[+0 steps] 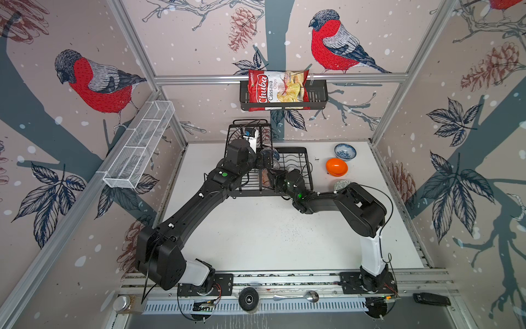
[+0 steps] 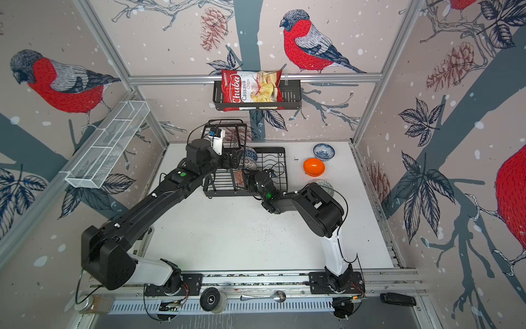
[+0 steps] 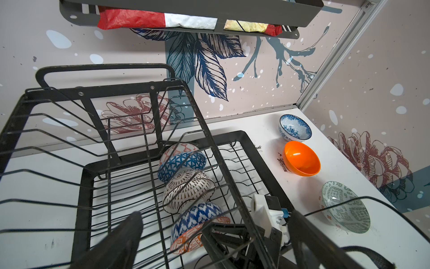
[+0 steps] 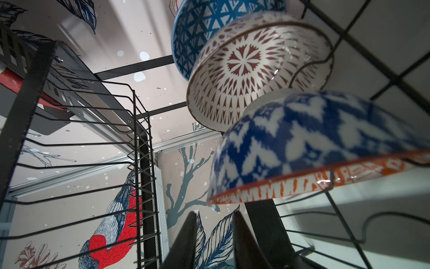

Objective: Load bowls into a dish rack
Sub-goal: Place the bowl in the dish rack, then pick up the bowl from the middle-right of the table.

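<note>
The black wire dish rack holds three bowls on edge in its base: a blue triangle one, a white lattice one and a blue-zigzag one with an orange-patterned inside. My right gripper is open just below that last bowl's rim, with nothing between its fingers. My left gripper hangs wide open and empty by the upper basket. On the table to the right stand a blue-flowered bowl, an orange bowl and a grey-green bowl.
A black shelf basket with a chips bag hangs on the back wall. A white mesh basket runs along the left wall. My right arm partly covers the grey-green bowl in both top views. A spoon lies on the front rail.
</note>
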### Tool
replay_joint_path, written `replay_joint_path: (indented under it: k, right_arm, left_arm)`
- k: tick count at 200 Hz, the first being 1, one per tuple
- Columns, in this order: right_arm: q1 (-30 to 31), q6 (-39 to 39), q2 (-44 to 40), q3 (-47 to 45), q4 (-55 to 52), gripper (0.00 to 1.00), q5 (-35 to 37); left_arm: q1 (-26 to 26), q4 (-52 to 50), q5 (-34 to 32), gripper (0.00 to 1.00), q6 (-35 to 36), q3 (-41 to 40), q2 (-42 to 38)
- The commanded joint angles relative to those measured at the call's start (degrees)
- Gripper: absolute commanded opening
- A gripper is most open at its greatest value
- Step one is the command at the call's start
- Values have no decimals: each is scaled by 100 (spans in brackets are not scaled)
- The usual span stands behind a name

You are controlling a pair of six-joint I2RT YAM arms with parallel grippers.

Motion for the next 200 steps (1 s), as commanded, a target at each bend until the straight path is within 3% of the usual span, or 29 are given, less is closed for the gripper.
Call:
replay_joint_path:
  k: [1, 113, 200]
  right_arm:
    - [-12, -152, -111, -55, -22, 29, 86]
    - [-84, -697, -1126, -596, -698, 34, 385]
    - [-351, -2593, -3055, -847, -3095, 44, 1276]
  left_arm:
    - [6, 18, 21, 97, -29, 19, -22]
    - [16, 117, 87, 97, -126, -37, -100]
    - [-55, 934, 547, 97, -43, -563, -594]
